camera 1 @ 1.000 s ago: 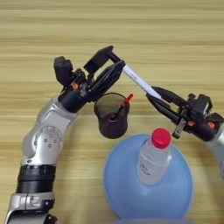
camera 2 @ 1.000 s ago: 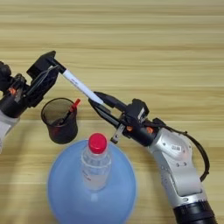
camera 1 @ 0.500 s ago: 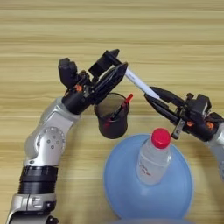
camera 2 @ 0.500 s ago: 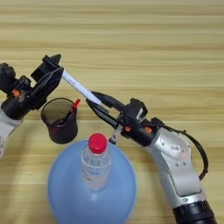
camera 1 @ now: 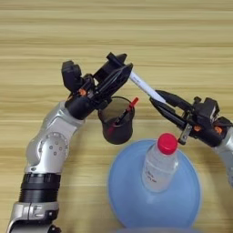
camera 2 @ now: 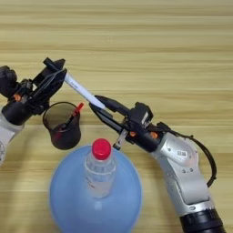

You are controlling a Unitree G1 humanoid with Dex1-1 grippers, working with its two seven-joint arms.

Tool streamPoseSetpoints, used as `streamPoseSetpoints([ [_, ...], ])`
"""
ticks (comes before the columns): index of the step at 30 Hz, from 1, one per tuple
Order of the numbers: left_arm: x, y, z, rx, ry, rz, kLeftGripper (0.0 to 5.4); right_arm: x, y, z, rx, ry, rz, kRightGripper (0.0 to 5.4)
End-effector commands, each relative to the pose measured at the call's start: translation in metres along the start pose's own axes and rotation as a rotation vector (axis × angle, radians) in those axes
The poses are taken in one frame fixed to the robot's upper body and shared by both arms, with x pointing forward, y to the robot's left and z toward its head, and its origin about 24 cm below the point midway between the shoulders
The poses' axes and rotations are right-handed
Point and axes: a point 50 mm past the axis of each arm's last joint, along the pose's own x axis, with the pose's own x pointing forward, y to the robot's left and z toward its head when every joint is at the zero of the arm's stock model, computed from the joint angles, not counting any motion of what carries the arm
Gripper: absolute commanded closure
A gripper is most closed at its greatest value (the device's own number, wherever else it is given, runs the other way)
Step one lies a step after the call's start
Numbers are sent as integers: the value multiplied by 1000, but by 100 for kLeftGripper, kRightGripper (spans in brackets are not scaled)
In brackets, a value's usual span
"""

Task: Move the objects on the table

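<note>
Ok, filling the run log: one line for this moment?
left gripper: on marker's black-capped end | right gripper: shut on marker | red-capped pen: in cup

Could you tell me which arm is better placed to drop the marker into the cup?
Probably the left: its pincer grips the marker at the capped end, right above the cup. The right pincer sits further away.

Two robot arms with rounded silver-grey shells and black ribbed joint rings. Each ends in a black gripper, the left gripper [camera 1: 119,68] at ten o'clock, the right gripper [camera 2: 101,108] near centre, with small orange fittings. A black cable loops beside the right forearm.
</note>
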Motion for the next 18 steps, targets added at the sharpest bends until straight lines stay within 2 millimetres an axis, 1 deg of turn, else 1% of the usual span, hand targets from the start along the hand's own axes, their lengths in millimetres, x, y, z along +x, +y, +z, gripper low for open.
streamPoseSetpoints([
  [1,-1,0,-2,7,16,-6,299,1,-1,3,-12,-6,11,464],
  [3,-1,1,-2,8,18,-7,312,2,-1,3,-11,-7,11,464],
  [9,-3,1,-2,11,18,-6,374,1,-2,4,-9,-9,9,464],
  [10,-4,1,-2,12,18,-6,396,1,-2,4,-9,-8,8,464],
  [18,-6,1,1,21,16,-11,461,2,-3,3,-5,-10,0,464],
])
